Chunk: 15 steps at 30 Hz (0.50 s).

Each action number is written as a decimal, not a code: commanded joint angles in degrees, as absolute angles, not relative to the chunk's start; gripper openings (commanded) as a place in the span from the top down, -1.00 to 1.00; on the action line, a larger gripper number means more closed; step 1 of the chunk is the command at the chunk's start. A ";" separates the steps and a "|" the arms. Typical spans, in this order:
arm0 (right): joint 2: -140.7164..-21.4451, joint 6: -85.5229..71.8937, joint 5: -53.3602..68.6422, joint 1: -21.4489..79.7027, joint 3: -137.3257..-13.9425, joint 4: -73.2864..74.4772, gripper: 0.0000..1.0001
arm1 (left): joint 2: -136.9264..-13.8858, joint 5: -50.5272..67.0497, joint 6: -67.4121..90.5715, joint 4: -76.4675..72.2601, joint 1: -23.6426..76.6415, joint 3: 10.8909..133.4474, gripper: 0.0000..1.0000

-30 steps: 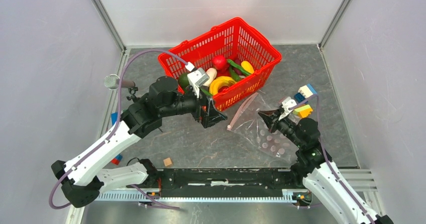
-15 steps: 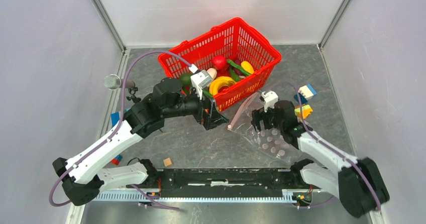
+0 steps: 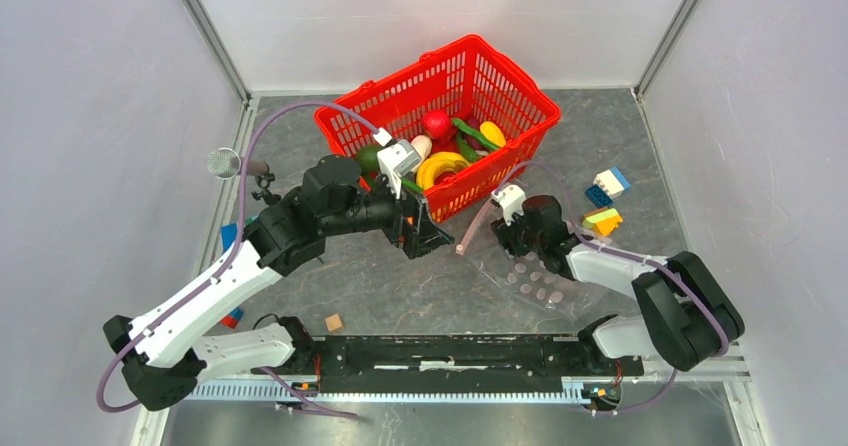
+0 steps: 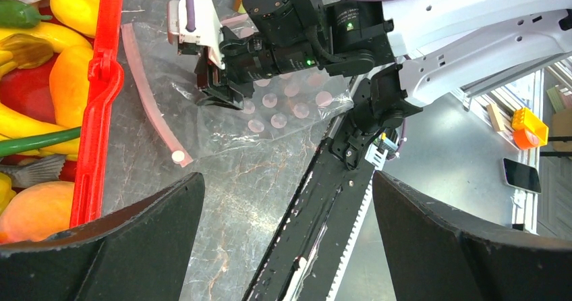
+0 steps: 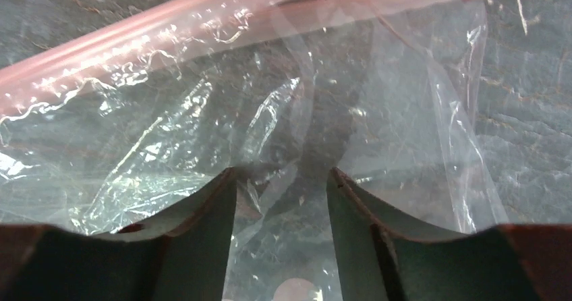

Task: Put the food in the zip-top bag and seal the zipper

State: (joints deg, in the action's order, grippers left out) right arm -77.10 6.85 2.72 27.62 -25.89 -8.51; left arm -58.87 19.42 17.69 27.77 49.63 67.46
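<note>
We see the left gripper (image 4: 287,183) spread wide and empty beside the red basket (image 3: 420,81), where the food (image 3: 440,166) lies. The zip-top bag (image 3: 540,286) lies flat on the table (image 3: 380,286), with its zipper (image 3: 473,228) on the basket side. The right gripper (image 5: 282,176) is down on the film, fingers parted. Printing on the right arm (image 4: 351,28) seems too small to read.
</note>
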 commanded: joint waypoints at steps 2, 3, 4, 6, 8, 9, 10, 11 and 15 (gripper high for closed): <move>-79.19 7.62 3.94 27.69 -25.40 -11.52 0.15 | -59.24 19.38 16.96 27.60 49.83 69.17 -1.00; -79.28 7.48 4.09 27.67 -25.40 -11.39 0.29 | -59.16 19.29 16.96 27.53 49.83 69.11 -1.00; -79.22 7.47 4.50 27.69 -25.27 -11.41 0.44 | -59.21 19.33 16.96 27.50 49.83 69.01 -1.00; -78.91 7.14 4.36 27.67 -24.92 -11.51 0.72 | -59.23 19.62 16.96 27.51 49.81 68.84 -1.00; -77.81 7.00 4.95 27.69 -24.12 -11.99 0.99 | -59.23 20.18 16.87 27.51 49.83 68.58 -1.00; -76.89 6.82 5.66 27.69 -23.69 -12.37 1.00 | -59.09 20.32 16.83 27.51 49.83 68.42 -1.00; -75.18 6.88 7.60 27.69 -22.89 -13.00 1.00 | -59.03 20.45 16.74 27.51 49.83 68.22 -1.00; -73.09 7.91 10.70 27.69 -22.02 -13.40 1.00 | -58.89 20.76 16.57 27.51 49.83 67.99 -1.00; -65.75 9.04 22.98 27.99 -20.05 -12.01 1.00 | -58.18 21.78 16.26 27.43 49.83 67.18 -1.00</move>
State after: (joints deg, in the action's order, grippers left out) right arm -72.29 7.44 10.37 27.64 -21.21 -11.60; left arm -59.24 19.84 17.67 27.77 49.63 67.46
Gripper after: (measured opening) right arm 0.004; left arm 0.994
